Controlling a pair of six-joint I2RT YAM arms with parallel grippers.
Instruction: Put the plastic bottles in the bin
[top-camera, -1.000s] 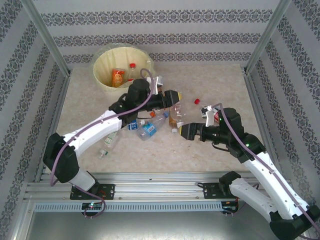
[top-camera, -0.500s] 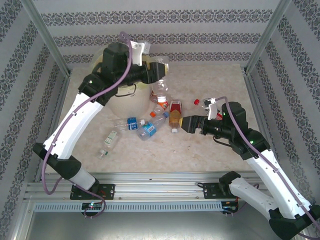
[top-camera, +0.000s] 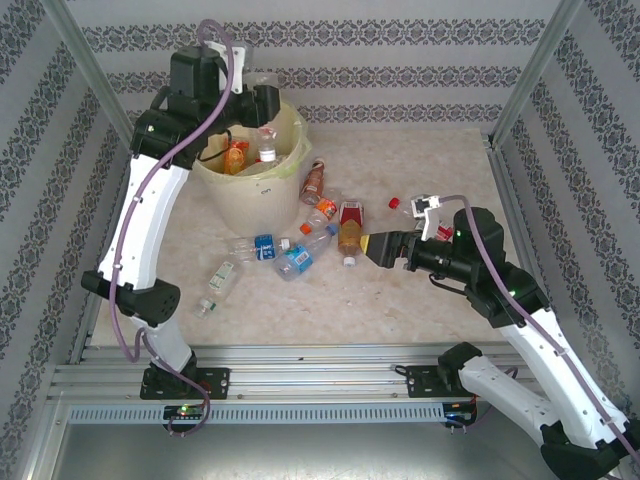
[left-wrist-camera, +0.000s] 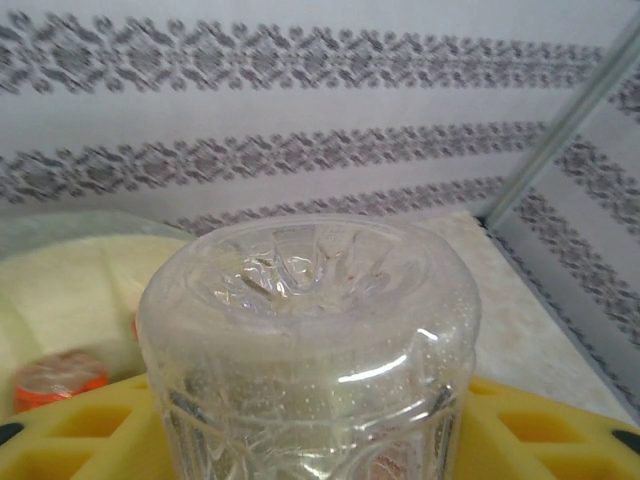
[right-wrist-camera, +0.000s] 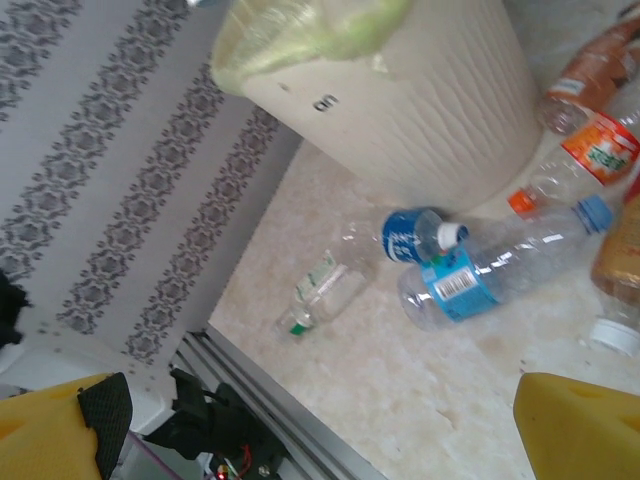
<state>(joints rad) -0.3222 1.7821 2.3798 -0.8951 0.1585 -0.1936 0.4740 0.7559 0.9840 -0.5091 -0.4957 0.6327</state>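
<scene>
Left fingers (top-camera: 266, 102) are up over the bin (top-camera: 250, 195), pinching a clear bottle (left-wrist-camera: 310, 330). On the left wrist view we're looking straight at its moulded base, sat between the yellow pads. The bin stands at the back left of the bench (top-camera: 430, 160), and we can see an orange bottle (top-camera: 235, 155) and a red-capped one (top-camera: 266, 148) down inside it. Right fingers (top-camera: 371, 246) are spread wide with nothing between them, well up over the bench just beside a red-labelled bottle (top-camera: 349, 228). The rest of the plastic bottles lie in a loose heap in front of the bin: a blue-labelled one (top-camera: 293, 260), a green-labelled one (top-camera: 221, 275) off to the left, an orange-labelled one (top-camera: 322, 210), and a brownish one (top-camera: 313, 180) right by the bin's side
</scene>
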